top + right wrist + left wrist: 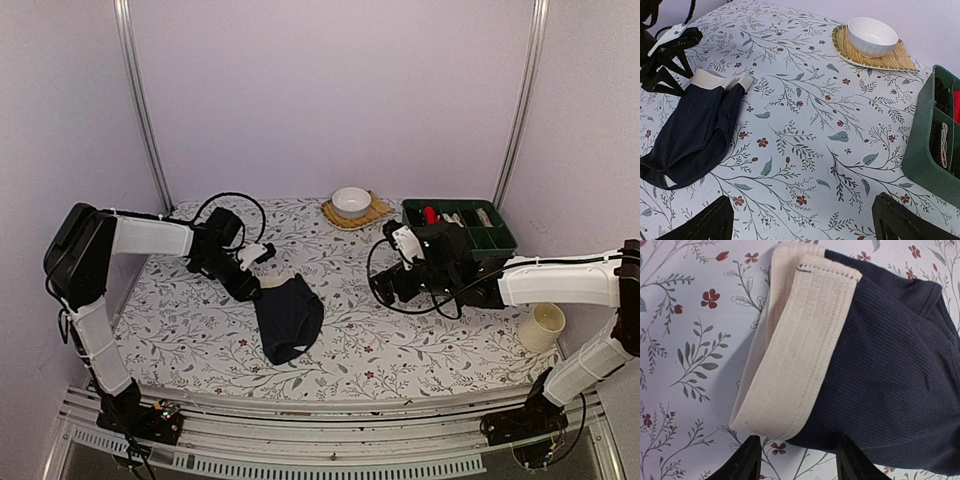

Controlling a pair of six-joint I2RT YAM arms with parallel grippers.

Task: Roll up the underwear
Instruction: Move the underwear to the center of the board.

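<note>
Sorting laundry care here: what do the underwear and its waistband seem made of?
Underwear: dark, matte ribbed knit, likely cotton; fine ribs show. Waistband: cream elastic, probably; lengthwise ridges and a stitched seam.

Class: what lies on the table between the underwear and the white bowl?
Nothing but bare floral tablecloth, from the underwear up to the woven mat under the white bowl. The right wrist view shows it best.
</note>
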